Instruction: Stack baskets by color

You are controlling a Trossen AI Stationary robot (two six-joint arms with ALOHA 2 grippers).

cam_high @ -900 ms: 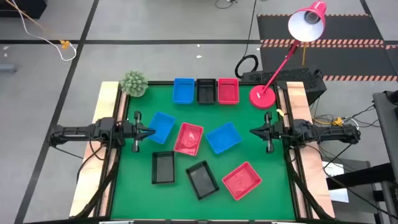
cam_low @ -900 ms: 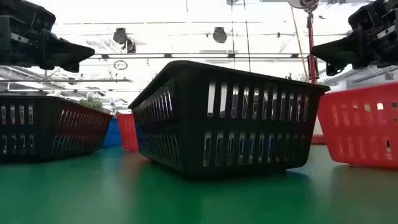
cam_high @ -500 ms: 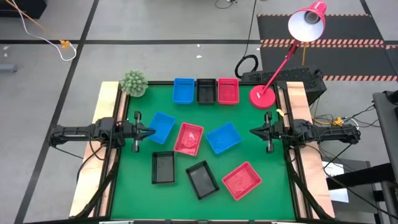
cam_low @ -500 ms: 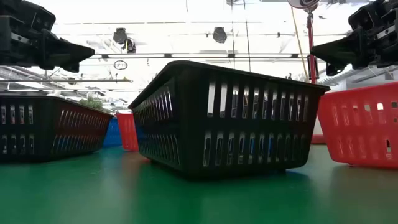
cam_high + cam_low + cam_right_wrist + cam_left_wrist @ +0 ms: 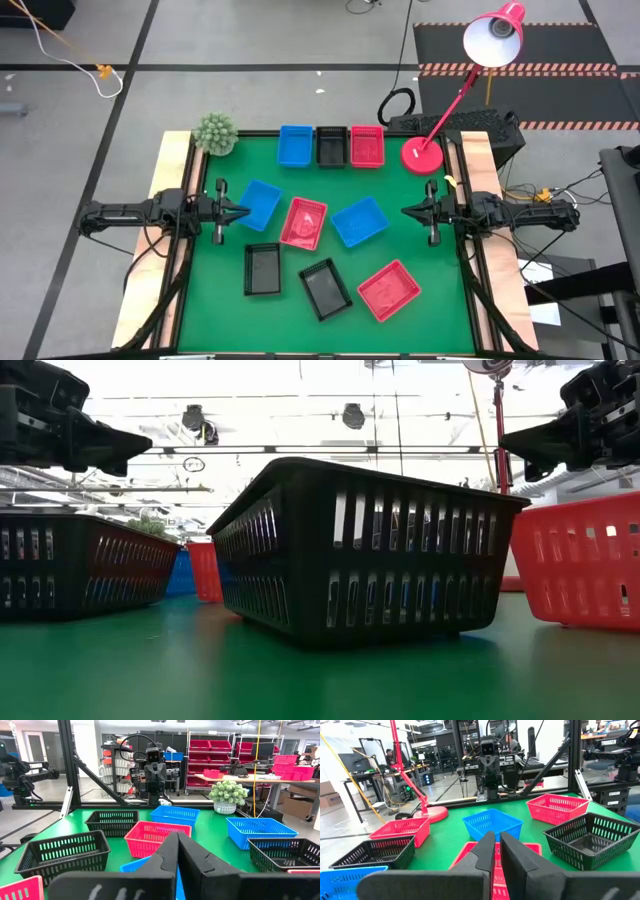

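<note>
The left gripper [image 5: 243, 211] hovers at the left edge of the green counter [image 5: 420, 250], its fingers all but closed with only a thin slit between them and nothing held; its tip sits at the near edge of a tilted blue basket [image 5: 259, 203], though whether it touches that rim is hard to tell from above. Just beyond that basket, farther from this gripper, lies a red basket [image 5: 303, 222]; a black basket [image 5: 263, 269] sits nearby on the front side, and a second, tilted black basket [image 5: 325, 288] lies a little farther along; on the far side from the left gripper, past the plant [image 5: 215, 133] at the counter's back corner, three baskets stand side by side in a row along the back edge: a blue one [image 5: 295, 145], a black one [image 5: 331, 146] and a red one [image 5: 367, 146]. Between the two grippers lies another tilted blue basket [image 5: 359, 221], nearer the right one; a tilted red basket [image 5: 388, 290] sits toward the front from the right gripper; the red lamp base [image 5: 422, 156] stands just behind it. The right gripper [image 5: 406, 211] hovers at the counter's right edge, pointing inward, fingers pressed fully together and empty; no basket is stacked on another.
</note>
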